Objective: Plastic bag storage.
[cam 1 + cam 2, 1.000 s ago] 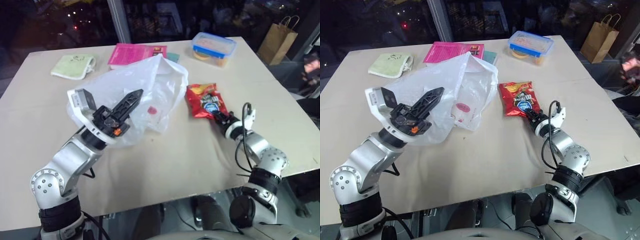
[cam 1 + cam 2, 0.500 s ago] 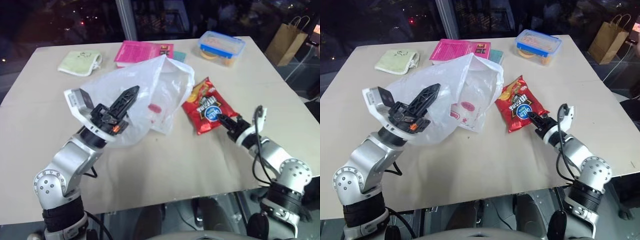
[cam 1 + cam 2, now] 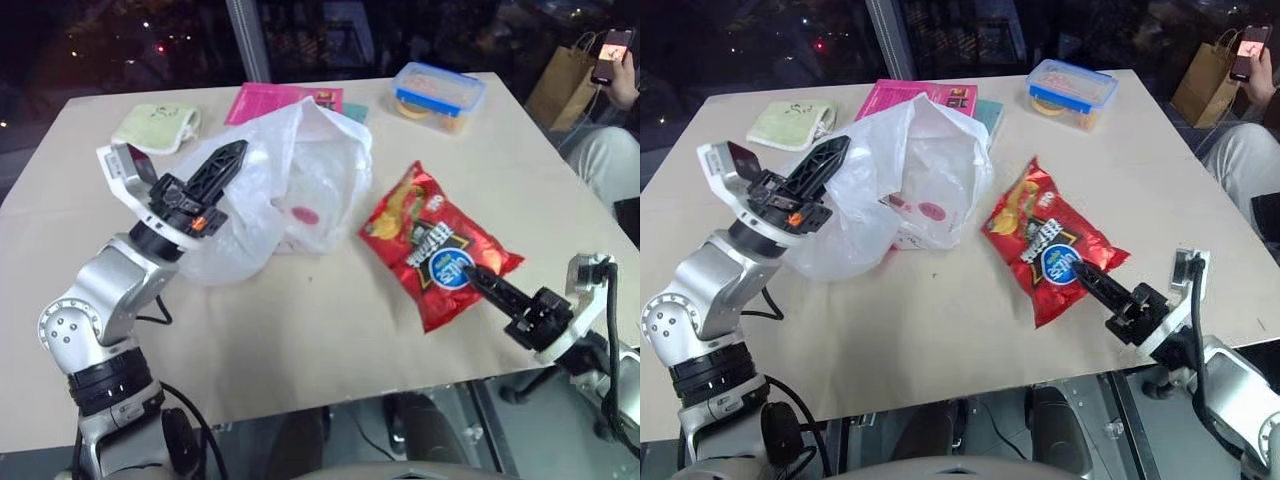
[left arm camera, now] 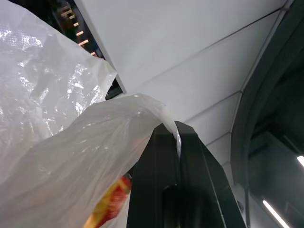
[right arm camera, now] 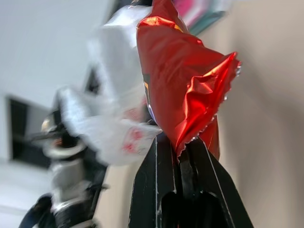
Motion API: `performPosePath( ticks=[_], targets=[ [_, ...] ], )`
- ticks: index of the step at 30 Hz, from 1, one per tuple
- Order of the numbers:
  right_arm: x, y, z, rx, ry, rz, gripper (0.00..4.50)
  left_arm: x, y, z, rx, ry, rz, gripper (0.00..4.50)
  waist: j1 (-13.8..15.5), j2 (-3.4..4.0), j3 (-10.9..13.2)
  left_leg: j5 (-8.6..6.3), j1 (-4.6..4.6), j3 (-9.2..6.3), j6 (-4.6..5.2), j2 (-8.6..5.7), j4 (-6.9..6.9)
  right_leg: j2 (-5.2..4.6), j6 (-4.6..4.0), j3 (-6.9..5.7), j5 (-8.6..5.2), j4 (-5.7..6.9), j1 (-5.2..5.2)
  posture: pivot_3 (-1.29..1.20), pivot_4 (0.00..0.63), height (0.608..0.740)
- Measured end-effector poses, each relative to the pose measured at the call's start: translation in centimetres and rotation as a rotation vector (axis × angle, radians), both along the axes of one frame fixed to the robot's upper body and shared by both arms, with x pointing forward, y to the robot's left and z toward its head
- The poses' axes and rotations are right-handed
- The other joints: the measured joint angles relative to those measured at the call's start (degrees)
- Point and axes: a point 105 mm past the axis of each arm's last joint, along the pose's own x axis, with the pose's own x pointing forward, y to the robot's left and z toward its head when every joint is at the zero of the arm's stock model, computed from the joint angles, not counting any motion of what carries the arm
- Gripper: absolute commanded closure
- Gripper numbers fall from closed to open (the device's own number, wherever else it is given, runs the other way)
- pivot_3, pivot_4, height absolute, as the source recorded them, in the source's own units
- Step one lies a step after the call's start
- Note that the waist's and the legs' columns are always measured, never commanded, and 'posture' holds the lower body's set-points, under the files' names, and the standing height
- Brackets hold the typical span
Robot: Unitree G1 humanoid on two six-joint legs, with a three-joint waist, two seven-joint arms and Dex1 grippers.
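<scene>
Two shut pincers: left (image 3: 236, 150) grips plastic bag (image 3: 290, 170), right (image 3: 470, 272) grips snack packet (image 3: 430, 240).

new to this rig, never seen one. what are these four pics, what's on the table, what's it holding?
It is a two-armed humanoid robot. Two pictures come from its head camera, looking down over a table; the other two come from cameras on its wrists, looking along the black fingers.

The left gripper is shut on an edge of the plastic bag. The right gripper is shut on the middle of an edge of the red snack packet.

Also on the table: a green cloth, a pink booklet and a blue-lidded food box. A person holding a phone sits at the far right.
</scene>
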Motion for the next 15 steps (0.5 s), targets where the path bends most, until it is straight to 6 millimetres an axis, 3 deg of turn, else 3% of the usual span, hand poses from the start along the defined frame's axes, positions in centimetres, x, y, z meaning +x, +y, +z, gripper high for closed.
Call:
performPosePath(
  ticks=[5, 10, 15],
  targets=[
    [-0.6, 1.9, 1.5, 0.042, -0.059, 0.059, 4.42, 0.0, -0.2, -0.2, 0.018, 0.004, -0.040, 4.50, 0.19, -0.11, 0.03, 0.00, -0.01, 0.01, 0.00, -0.01, 0.00, -0.02, -0.01, 0.01, 0.00, -0.01, 0.00, 0.00, 0.150, 0.740],
    [1.3, 3.9, 3.4, 0.066, -0.121, 0.124, 4.42, -0.1, -0.5, 0.4, 0.025, -0.019, -0.061, 4.50, 0.11, -0.20, 0.06, 0.00, 0.04, 0.01, -0.01, 0.01, 0.03, 0.00, -0.01, 0.01, 0.02, 0.04, -0.02, 0.00, 0.150, 0.740],
    [3.4, 4.3, 1.8, 0.081, -0.022, 0.134, 4.42, -0.6, -0.4, 0.9, 0.023, -0.058, -0.085, 4.50, 1.02, -0.20, 0.06, 0.00, -0.08, 0.06, -0.01, -0.01, 0.01, -0.01, -0.12, 0.06, 0.05, 0.00, -0.06, 0.00, 0.150, 0.740]
  ],
)
